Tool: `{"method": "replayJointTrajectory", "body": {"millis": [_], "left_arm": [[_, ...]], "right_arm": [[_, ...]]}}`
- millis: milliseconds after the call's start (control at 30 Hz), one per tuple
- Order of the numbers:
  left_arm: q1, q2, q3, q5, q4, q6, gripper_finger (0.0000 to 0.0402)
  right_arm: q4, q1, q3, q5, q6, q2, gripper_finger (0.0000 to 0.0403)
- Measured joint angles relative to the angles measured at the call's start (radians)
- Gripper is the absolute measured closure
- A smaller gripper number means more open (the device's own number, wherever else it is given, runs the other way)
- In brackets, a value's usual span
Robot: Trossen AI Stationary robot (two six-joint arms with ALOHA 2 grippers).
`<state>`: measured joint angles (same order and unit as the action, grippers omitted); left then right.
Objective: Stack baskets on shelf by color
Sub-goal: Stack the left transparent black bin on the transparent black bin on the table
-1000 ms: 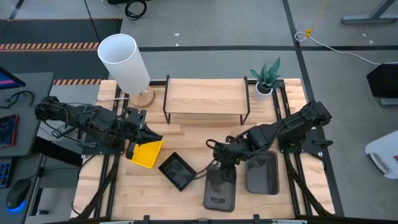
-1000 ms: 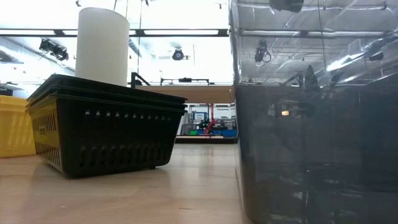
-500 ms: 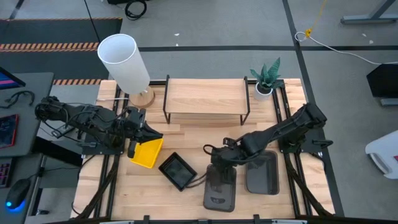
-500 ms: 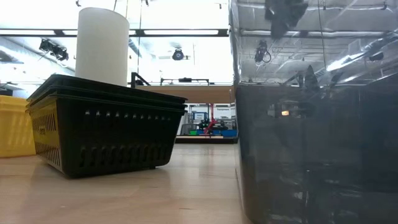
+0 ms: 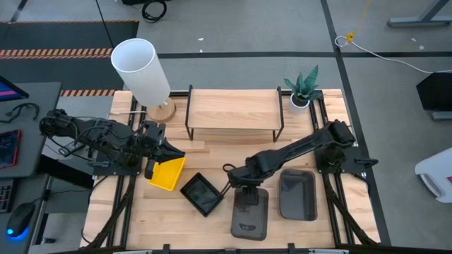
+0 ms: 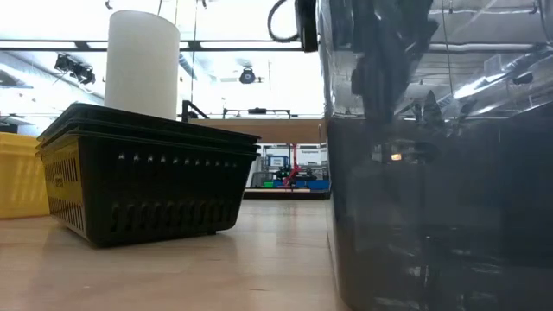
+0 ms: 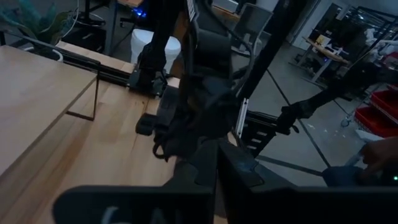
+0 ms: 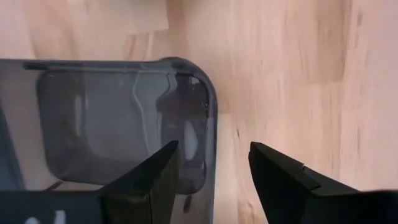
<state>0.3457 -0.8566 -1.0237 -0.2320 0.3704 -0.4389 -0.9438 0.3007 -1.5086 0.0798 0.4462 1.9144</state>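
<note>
Counter [image 5: 212, 159]: light wooden planks set in a black frame, with grey floor around it and a desk off its left edge.
Shelf [image 5: 233, 108]: light-wood top on thin black legs, at the middle of the counter's far edge, bare on top.
Lamp [image 5: 141, 70]: white cylinder shade on a wooden base, at the far left corner.
Plant [image 5: 302, 88]: small, in a white pot, at the far right corner.
Yellow basket [image 5: 167, 174]: near the left edge, tilted, with the left gripper [image 5: 157, 144] shut, high above it.
Black basket [image 5: 202, 194]: near the front edge, left of middle, turned at an angle.
Grey baskets: one [image 5: 249, 217] at the front edge, middle; the other [image 5: 297, 195] just beside it toward the right edge.
Right gripper [image 5: 242, 179]: over the far end of the middle grey basket, fingers [image 8: 283, 177] parted astride its rim, not pressing it.
Room: ceiling lights and benches beyond the counter in the low view.
Hard to make out: the low view is half blocked by a grey basket wall [image 6: 432, 216]; the yellow basket is cut off at that picture's side.
</note>
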Motion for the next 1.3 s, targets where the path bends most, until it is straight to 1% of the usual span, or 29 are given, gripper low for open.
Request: {"method": "replayJointTrajectory", "body": {"millis": [167,333,467,567,700,833,967,1000,1100,1300], "left_arm": [[0.000,0.000,0.000,0.000,0.005,-0.002,0.0389],[0.000,0.000,0.000,0.000,0.003,0.002,0.0381],[0.000,0.000,0.000,0.000,0.003,0.002,0.0379],[0.000,0.000,0.000,0.000,0.002,-0.001,0.0383],[0.000,0.000,0.000,0.000,0.003,-0.002,0.0388],[0.000,0.000,0.000,0.000,0.003,-0.003,0.0388],[0.000,0.000,0.000,0.000,0.005,-0.003,0.0381],[0.000,0.000,0.000,0.000,0.009,-0.003,0.0380],[0.000,0.000,0.000,0.000,0.011,-0.003,0.0378],[0.000,0.000,0.000,0.000,0.011,-0.020,0.0384]], "right_arm": [[0.001,-0.016,0.000,0.018,-0.036,0.043,0.0205],[0.016,-0.016,0.000,0.020,-0.061,0.077,0.0205],[0.042,-0.017,0.003,0.018,-0.088,0.091,0.0217],[0.041,-0.021,0.009,0.017,-0.091,0.100,0.0239],[0.057,-0.022,0.025,0.021,-0.092,0.109,0.0279],[0.063,-0.022,0.033,0.028,-0.108,0.117,0.0326],[0.068,-0.022,0.033,0.026,-0.108,0.115,0.0383],[0.068,-0.022,0.033,0.027,-0.109,0.115,0.0391],[0.042,-0.022,0.026,0.054,-0.112,0.114,0.0390],[-0.063,-0.022,-0.054,0.109,-0.156,0.108,0.0396]]}}
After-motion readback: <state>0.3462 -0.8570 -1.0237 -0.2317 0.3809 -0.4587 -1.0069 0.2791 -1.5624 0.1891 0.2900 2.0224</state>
